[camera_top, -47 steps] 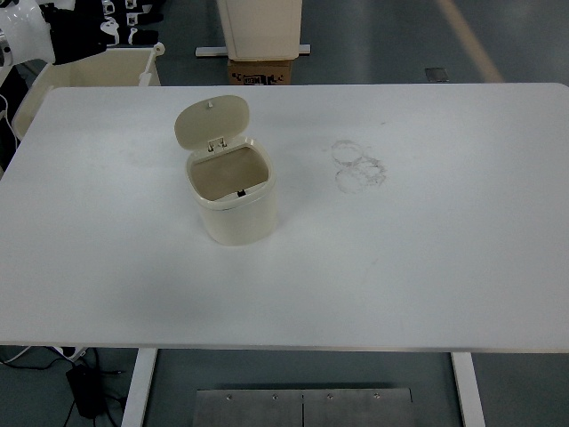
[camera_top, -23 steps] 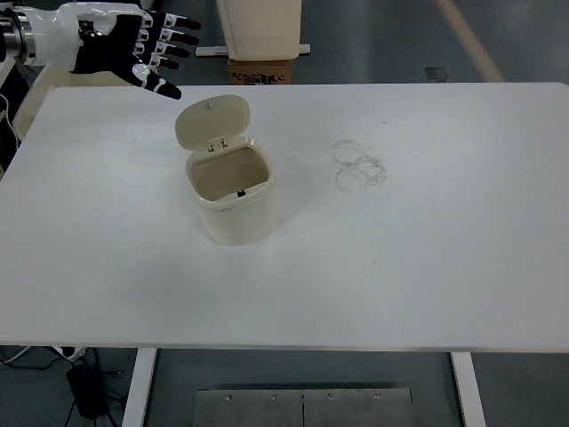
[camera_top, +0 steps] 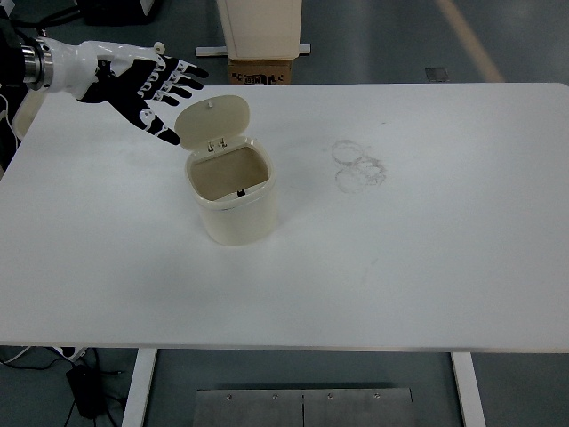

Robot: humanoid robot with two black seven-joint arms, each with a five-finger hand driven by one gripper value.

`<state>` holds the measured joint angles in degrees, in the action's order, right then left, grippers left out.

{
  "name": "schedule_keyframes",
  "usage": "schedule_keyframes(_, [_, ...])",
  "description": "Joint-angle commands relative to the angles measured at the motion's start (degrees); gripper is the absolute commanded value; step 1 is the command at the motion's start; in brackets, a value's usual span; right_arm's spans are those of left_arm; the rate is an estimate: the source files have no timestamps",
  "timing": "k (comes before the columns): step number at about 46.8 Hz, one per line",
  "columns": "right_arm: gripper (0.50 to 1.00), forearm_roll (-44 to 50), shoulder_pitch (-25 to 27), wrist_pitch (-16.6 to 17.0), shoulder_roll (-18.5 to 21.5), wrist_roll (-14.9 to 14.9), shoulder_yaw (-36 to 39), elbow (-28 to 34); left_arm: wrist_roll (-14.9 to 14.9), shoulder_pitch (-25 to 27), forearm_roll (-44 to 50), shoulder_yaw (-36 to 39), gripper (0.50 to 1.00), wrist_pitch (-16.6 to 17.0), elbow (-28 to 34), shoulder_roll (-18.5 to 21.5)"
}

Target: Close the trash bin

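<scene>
Nearest the camera, the front edge of the white table (camera_top: 293, 302) is seen, with its legs and a grey metal plate (camera_top: 302, 406) on the floor below; a black cable and box (camera_top: 84, 387) lie on the floor at the near left. On the tabletop, left of centre, the cream trash bin (camera_top: 233, 206) is stood upright, its mouth uncovered and the interior visible. Its lid (camera_top: 212, 121) is hinged at the far rim and is tipped up and back, so the bin is not closed. To the right of the bin, well apart from it, faint ring-shaped marks (camera_top: 358, 165) are noted on the table surface. At the far left, the left hand (camera_top: 142, 82) is extended in from the left edge over the table, fingers spread and straightened, nothing held; its fingertips (camera_top: 169, 137) are just beside the left edge of the raised lid, and contact cannot be confirmed. Beyond the table's far edge, a cardboard box (camera_top: 260, 71) is set on the floor beneath a cream-coloured unit (camera_top: 260, 27).
</scene>
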<state>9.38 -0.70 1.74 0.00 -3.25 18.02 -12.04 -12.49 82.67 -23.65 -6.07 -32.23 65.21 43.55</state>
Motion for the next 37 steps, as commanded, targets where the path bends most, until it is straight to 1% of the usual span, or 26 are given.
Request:
schedule_keyframes(1, [0.993,0.0,0.0,0.0,0.0,0.0,0.0,0.0,0.0,-0.3,0.0,0.0,1.0,-0.1,0.3,-0.9])
schedule_keyframes(10, [0.993,-0.1,0.0,-0.1,0.0,0.0,0.0,0.0,0.2,-0.8,1.1,-0.1,1.0,0.0,3.9,-0.8])
schedule_keyframes(24, [0.993,-0.1,0.0,-0.1,0.0,0.0,0.0,0.0,0.3,-0.9,1.1,-0.2,1.0,0.0,6.6,-0.9])
schedule_keyframes(37, [0.993,0.0,0.0,0.0,0.0,0.0,0.0,0.0,0.3,-4.0,1.1,-0.2,1.0,0.3,9.5,-1.1])
